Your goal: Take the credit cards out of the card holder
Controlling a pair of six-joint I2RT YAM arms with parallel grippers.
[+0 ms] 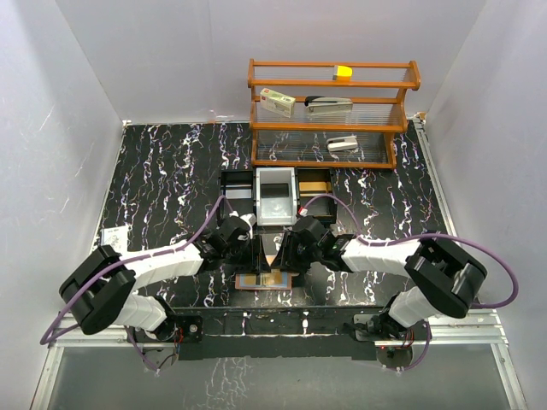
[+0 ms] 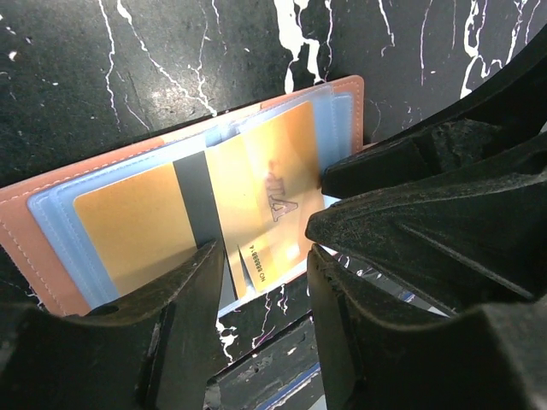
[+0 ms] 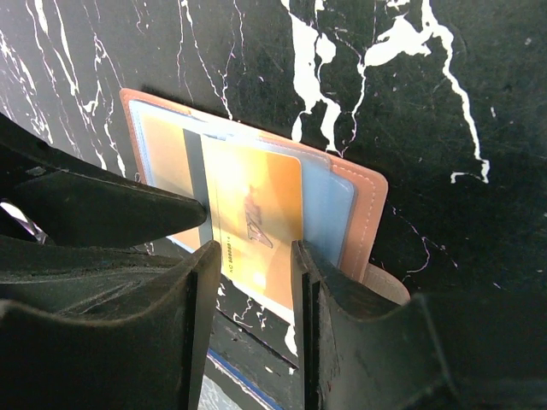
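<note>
The salmon-pink card holder (image 1: 265, 280) (image 2: 26, 222) (image 3: 369, 205) lies open and flat near the table's front edge. A yellow-orange credit card (image 2: 128, 226) with a black stripe sits in its pale blue pocket. Another yellow-orange credit card (image 2: 273, 196) (image 3: 256, 205) lies crosswise over it and ends just short of the holder's near edge. My left gripper (image 1: 261, 252) (image 2: 265, 254) and right gripper (image 1: 286, 252) (image 3: 255, 254) meet tip to tip over the holder. Each has its jaws apart, straddling the end of that card, which is a little wider than the gap. I see no card pinched.
A black three-part tray (image 1: 235, 184) stands just behind the grippers. Further back is a wooden shelf (image 1: 333, 128) with a white-and-red box (image 1: 277, 102), a stapler (image 1: 329, 104) and a yellow block (image 1: 343, 73). The table's front rail (image 1: 273, 320) runs just below the holder.
</note>
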